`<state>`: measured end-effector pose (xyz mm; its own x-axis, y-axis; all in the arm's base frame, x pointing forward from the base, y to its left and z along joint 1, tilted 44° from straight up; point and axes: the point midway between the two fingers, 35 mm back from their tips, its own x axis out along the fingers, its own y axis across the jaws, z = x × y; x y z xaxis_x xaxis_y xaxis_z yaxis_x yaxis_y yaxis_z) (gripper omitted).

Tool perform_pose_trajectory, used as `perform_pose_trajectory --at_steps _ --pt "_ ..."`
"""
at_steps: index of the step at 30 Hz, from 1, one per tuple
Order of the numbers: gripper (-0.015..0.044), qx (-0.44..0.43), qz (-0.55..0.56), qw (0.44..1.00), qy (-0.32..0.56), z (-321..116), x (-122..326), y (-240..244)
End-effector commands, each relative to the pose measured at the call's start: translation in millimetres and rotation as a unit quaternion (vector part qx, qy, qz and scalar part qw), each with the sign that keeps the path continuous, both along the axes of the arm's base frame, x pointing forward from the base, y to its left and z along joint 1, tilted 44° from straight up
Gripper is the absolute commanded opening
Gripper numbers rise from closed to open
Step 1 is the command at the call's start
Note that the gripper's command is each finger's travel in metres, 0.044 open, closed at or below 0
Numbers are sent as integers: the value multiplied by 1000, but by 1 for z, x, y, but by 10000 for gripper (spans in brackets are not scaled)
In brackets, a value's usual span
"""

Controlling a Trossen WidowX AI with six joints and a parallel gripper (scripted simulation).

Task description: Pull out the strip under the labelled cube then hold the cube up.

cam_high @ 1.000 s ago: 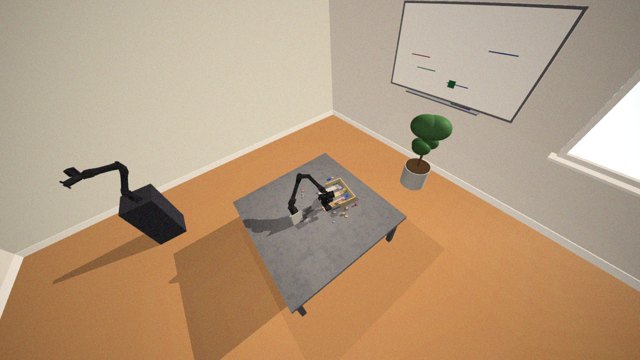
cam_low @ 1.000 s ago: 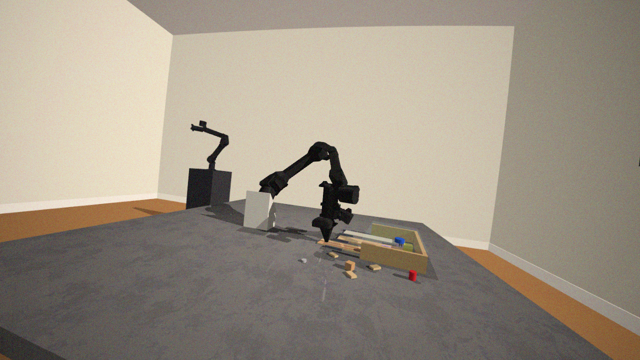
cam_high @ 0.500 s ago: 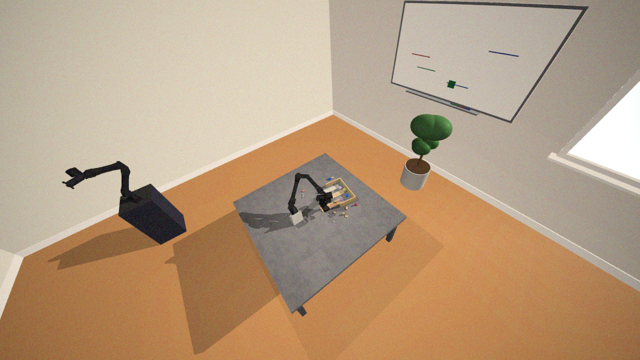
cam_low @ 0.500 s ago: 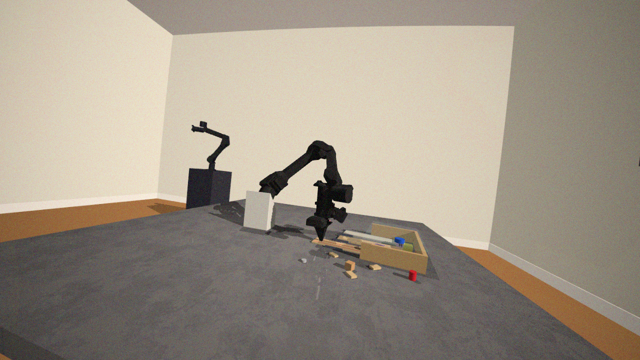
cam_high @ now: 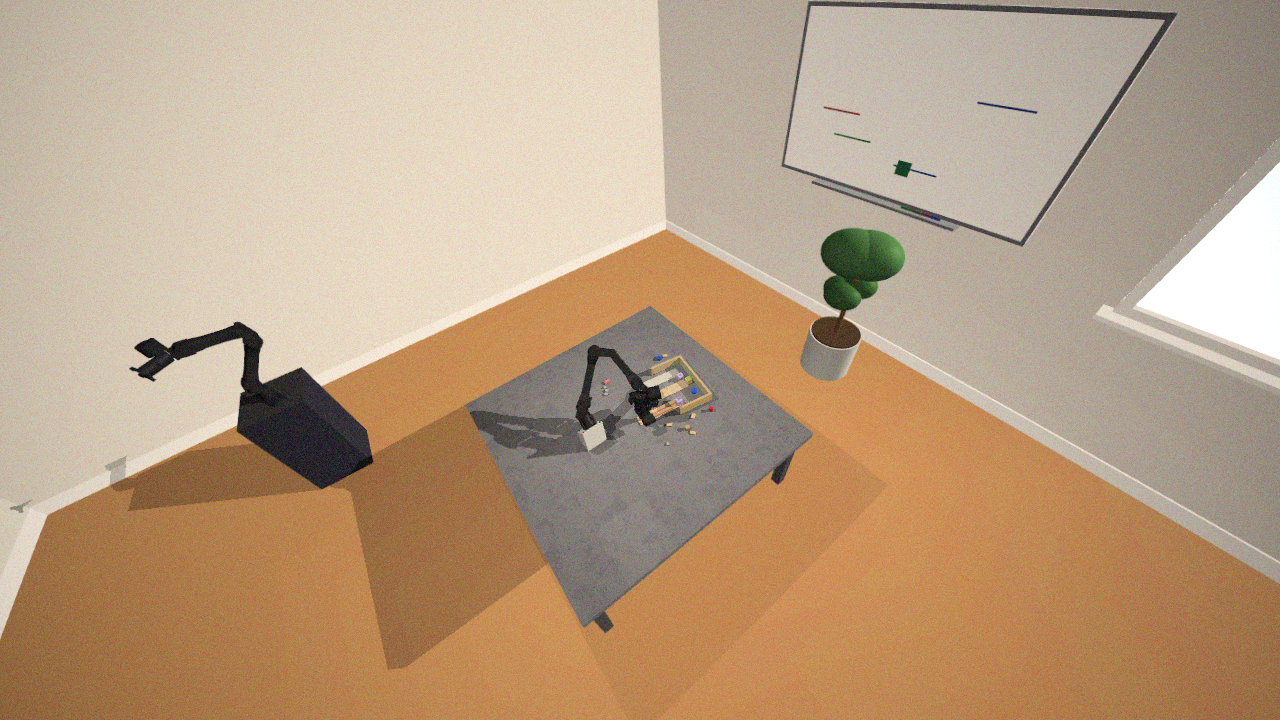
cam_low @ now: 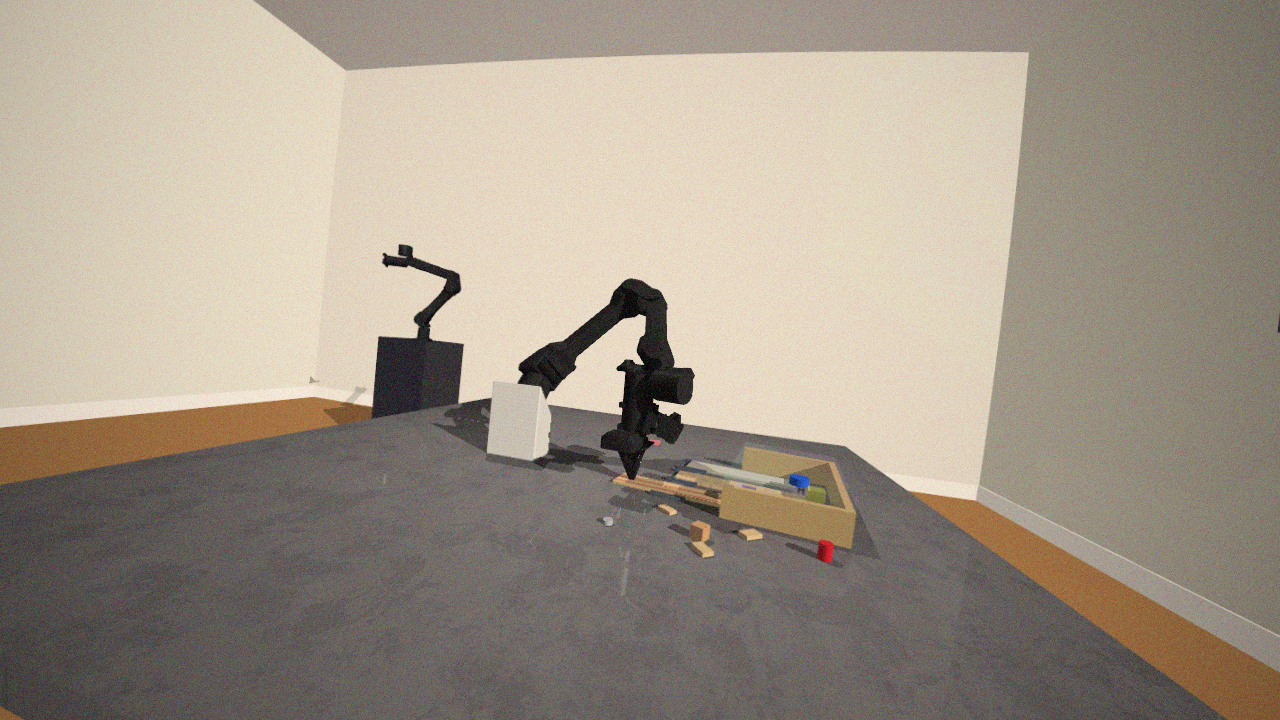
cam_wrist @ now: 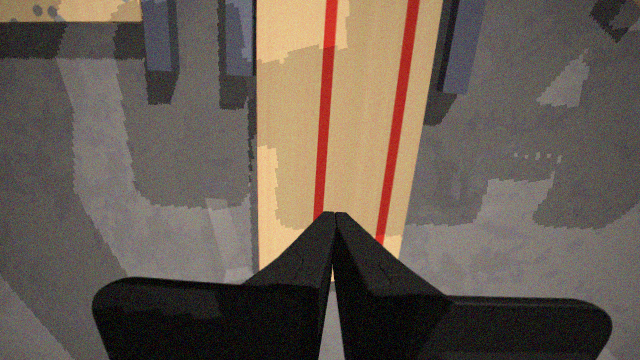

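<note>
Gripper point(cam_wrist: 334, 216) fully closed, empty, tips on red-striped strip point(cam_wrist: 350, 125) | cube hidden

1. One tan strip with two red lines point(cam_wrist: 360, 125), reaching ahead of the shut fingertips.
2. Three blue-grey rails point(cam_wrist: 159, 35) ahead of the fingers.
3. Four small wooden blocks point(cam_low: 699, 530) on the table.
4. One red cylinder point(cam_low: 824, 550).

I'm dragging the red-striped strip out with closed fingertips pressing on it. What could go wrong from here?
The gripper is shut, holding nothing, only bearing down near the red-striped strip's end, so it may slip off. The strip runs between grey rails; skewing could jam it. Loose wooden blocks lie close beside the drag path.
</note>
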<state>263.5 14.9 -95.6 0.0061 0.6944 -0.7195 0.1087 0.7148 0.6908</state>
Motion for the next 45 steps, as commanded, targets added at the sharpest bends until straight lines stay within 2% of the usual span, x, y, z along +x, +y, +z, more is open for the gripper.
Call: perform_pose_trajectory --at_steps 1,45 --pt "0 1 6 1000 12 -3 -15 4" --pt "0 1 6 1000 14 3 -77 9"
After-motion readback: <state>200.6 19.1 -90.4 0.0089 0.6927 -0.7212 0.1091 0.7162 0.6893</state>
